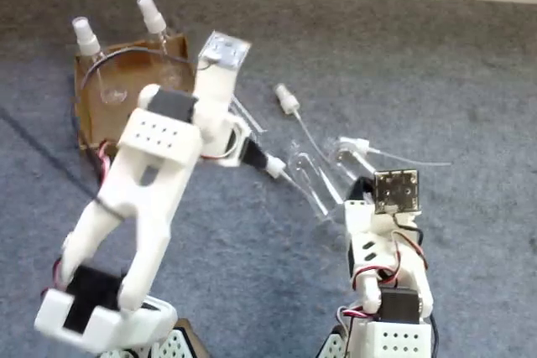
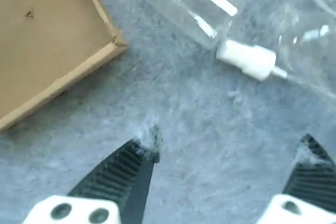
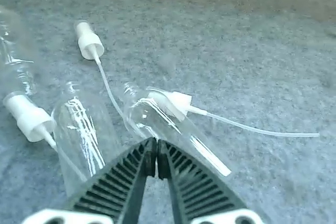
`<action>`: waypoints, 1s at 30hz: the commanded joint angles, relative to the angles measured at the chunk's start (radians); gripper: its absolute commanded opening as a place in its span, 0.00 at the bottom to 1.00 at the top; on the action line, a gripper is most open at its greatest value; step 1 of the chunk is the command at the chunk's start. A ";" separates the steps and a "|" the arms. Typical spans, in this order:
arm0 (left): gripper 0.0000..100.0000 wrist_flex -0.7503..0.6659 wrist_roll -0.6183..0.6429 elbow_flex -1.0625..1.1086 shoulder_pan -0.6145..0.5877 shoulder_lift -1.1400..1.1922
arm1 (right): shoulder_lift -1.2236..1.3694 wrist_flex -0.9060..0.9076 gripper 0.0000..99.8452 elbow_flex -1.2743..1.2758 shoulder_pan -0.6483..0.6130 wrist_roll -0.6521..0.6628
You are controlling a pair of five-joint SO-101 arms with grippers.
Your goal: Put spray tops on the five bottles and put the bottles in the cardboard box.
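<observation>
The cardboard box point(image 1: 88, 119) sits at the back left with two capped bottles point(image 1: 94, 60) standing in it. My left gripper point(image 2: 229, 148) hovers open over the carpet beside the box corner point(image 2: 118, 43), a short way from an uncapped bottle point(image 2: 178, 3) lying flat with a loose spray top point(image 2: 247, 59) near its mouth. In the high view the left gripper point(image 1: 245, 147) is just right of the box. My right gripper point(image 3: 156, 155) is shut and empty, right by two uncapped bottles point(image 3: 84, 129) lying side by side. One loose spray top point(image 3: 176, 100) rests at the mouth of the second bottle point(image 3: 173, 132); another point(image 3: 86, 40) lies farther off.
Grey carpet covers the whole surface. Long thin tubes trail from the loose spray tops point(image 1: 287, 100), one reaching right point(image 1: 419, 161). Open carpet lies right of and behind the bottles. The left arm point(image 1: 143, 182) crosses the near left area.
</observation>
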 commanded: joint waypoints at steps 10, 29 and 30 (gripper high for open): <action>0.34 0.095 0.324 -0.713 0.021 0.578 | -0.013 0.028 0.01 0.096 0.013 0.002; 0.34 0.304 0.470 -1.544 -0.042 1.257 | -0.013 0.038 0.01 0.096 0.012 0.002; 0.34 0.304 0.470 -1.561 -0.041 1.274 | -0.013 0.038 0.01 0.096 0.012 0.002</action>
